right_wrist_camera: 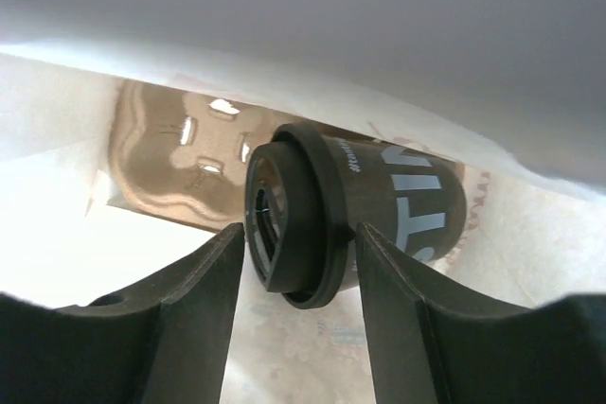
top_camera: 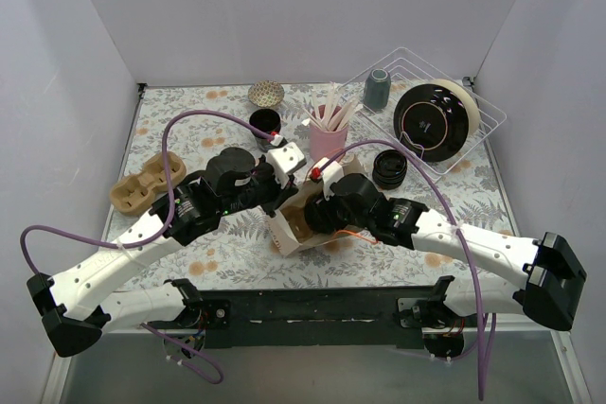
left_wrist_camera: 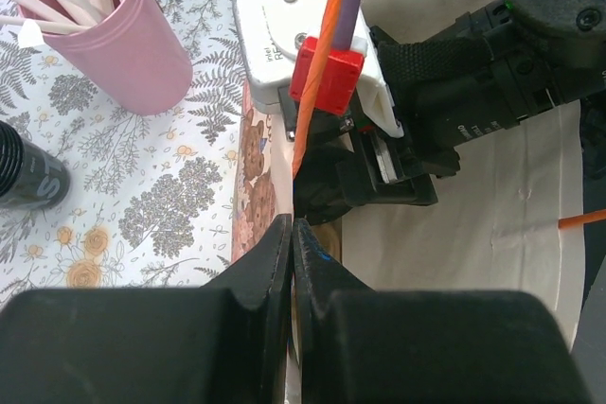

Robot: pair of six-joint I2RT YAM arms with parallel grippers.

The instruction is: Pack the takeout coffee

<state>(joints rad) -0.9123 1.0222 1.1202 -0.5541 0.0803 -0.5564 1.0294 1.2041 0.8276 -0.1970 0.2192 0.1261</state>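
Grasping the lidded coffee inside the paper bag, the right end effector should seat it squarely in the brown tray below before letting go, while the left end effector, clenched on the rim, steadies the bag

Blk lidded takeout coffee inside white bag, tipped, lid twd wrist cam
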